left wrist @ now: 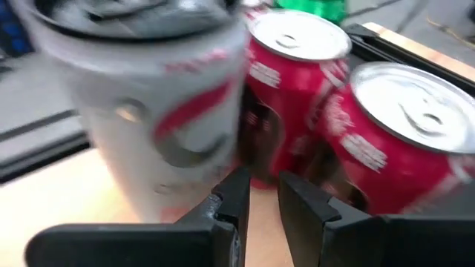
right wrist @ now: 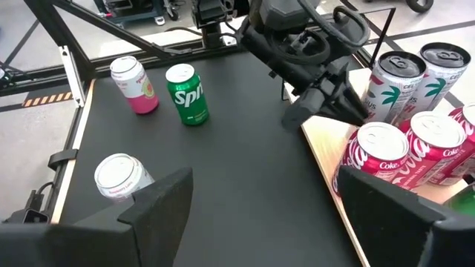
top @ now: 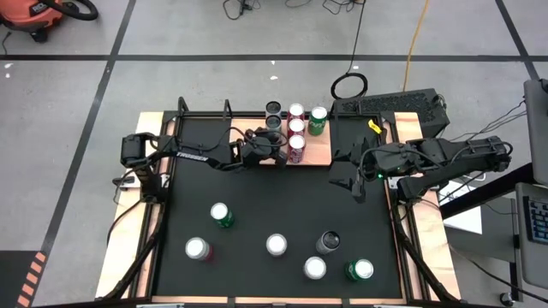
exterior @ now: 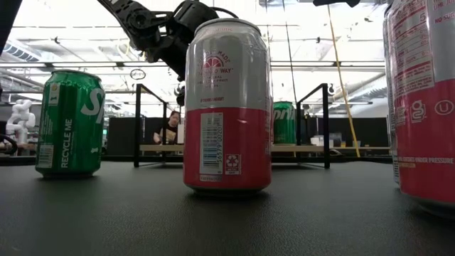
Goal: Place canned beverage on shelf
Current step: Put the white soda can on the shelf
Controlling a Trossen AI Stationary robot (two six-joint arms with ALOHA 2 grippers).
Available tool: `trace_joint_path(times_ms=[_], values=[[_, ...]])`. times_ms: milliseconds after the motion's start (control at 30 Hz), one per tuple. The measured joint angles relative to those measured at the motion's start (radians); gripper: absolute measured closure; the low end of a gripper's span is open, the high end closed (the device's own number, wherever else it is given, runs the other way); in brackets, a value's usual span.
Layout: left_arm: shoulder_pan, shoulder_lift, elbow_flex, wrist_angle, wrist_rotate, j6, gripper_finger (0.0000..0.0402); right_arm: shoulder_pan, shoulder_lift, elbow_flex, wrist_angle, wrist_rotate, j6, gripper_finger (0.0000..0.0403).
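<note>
The shelf [top: 318, 151], a light wooden board, lies at the far middle of the black mat [top: 274, 214]. From above it carries six cans: two dark-topped cans [top: 274, 109] at the left, a column of three red cans [top: 296, 128] beside it, and a green can [top: 318, 120] to the right.

The left gripper [top: 281, 152] rests over the shelf's front part, just beside the nearest red can. Its own wrist view shows the fingers [left wrist: 236, 200] nearly pressed together with only a thin gap, pinching nothing; a white-and-red can [left wrist: 148, 111] and two red cans [left wrist: 356, 126] stand right in front of it on the wood.

The right gripper [top: 355, 181] hovers over the mat right of the shelf, fingers [right wrist: 159, 204] spread wide and empty.

Only the high view shows all six loose cans in the mat's near half, among them a green one [top: 222, 215] and a dark one [top: 328, 243]. Only the low view shows a person [exterior: 169, 126] seated in the room behind.

Legible writing: "Spr…" on a green can [right wrist: 187, 93] in the right wrist view, "Coke" on a red can [right wrist: 378, 152] there; "RECYCLE ME" on the green can [exterior: 70, 122] in the low view. The pink-and-white can [exterior: 227, 107] in front bears small print I cannot read fully.
</note>
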Motion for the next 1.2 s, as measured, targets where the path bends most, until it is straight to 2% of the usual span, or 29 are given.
trace_joint_path(times_ms=[133, 233, 467, 567, 733, 933, 1200], values=[[-0.040, -0.059, 0.000, -0.050, 0.069, -0.034, 0.0330, 0.000, 0.000, 0.000, -0.001, -0.003, 0.029, 0.0090], [-0.084, -0.136, 0.012, -0.158, 0.062, -0.080, 0.0330, 0.000, -0.002, 0.000, -0.016, -0.006, 0.062, 0.0090], [-0.194, -0.302, 0.086, -0.441, 0.012, -0.081, 0.0330, 0.000, -0.004, 0.000, -0.063, -0.009, 0.116, 0.0090], [-0.240, -0.351, 0.111, -0.524, 0.012, -0.083, 0.0330, 0.000, -0.004, 0.000, -0.062, -0.053, 0.117, 0.0090], [-0.321, -0.387, 0.150, -0.585, 0.012, -0.113, 0.0330, 0.002, -0.004, 0.000, -0.063, -0.151, 0.126, 0.0090], [-0.404, -0.387, 0.165, -0.581, 0.010, -0.216, 0.0330, 0.008, -0.004, 0.000, -0.149, -0.337, 0.151, 0.0090], [-0.479, -0.386, 0.165, -0.587, -0.040, -0.260, 0.0330, 0.025, -0.004, 0.000, -0.219, -0.376, 0.129, 0.0090]])
